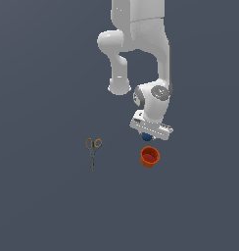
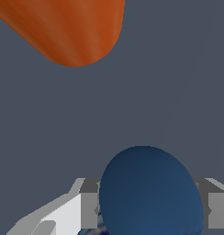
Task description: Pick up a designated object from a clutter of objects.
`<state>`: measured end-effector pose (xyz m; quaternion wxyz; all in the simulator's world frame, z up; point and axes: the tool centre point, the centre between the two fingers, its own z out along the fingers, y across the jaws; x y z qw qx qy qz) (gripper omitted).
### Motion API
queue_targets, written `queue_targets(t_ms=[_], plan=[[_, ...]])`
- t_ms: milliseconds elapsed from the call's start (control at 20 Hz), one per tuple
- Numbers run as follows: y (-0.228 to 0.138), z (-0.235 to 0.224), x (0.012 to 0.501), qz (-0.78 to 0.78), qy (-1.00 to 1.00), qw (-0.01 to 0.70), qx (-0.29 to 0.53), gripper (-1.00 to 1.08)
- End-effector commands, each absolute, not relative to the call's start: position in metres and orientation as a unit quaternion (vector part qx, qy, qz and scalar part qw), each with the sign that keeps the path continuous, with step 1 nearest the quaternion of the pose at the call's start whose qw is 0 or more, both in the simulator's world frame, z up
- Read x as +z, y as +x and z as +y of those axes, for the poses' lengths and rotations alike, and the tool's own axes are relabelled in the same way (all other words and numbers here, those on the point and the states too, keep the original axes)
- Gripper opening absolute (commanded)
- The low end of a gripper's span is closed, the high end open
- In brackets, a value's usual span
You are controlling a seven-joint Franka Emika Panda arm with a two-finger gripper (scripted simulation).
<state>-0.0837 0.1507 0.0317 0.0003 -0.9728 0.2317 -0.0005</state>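
The dark blue ball [image 2: 150,193] sits between the two grey fingers [image 2: 88,209] of the gripper [image 1: 149,136], one finger at each side of it — the jaws are clenched on the ball. In the exterior view only a small part of the ball [image 1: 147,138] shows under the white hand of the arm [image 1: 141,44], and whether it touches the grey bench [image 1: 43,211] cannot be told. The orange-red cup [image 1: 150,157] stands upright just beside it, nearer the camera, its side filling a corner of the wrist view [image 2: 70,27]. The yellow-handled scissors [image 1: 92,153] lie flat well apart — toward the exterior view's left, handles pointing away from the camera.
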Motion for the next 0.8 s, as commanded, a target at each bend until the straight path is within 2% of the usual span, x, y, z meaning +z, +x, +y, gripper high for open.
queue_targets(t_ms=[0,400,750], plan=[[-0.084,0.15,0.032,0.232,-0.973,0.0,-0.001,-1.0],[-0.086,0.133,0.05,0.232,-0.973,0.0,-0.001,-1.0],[-0.09,0.1,0.085,0.232,-0.973,0.0,-0.001,-1.0]])
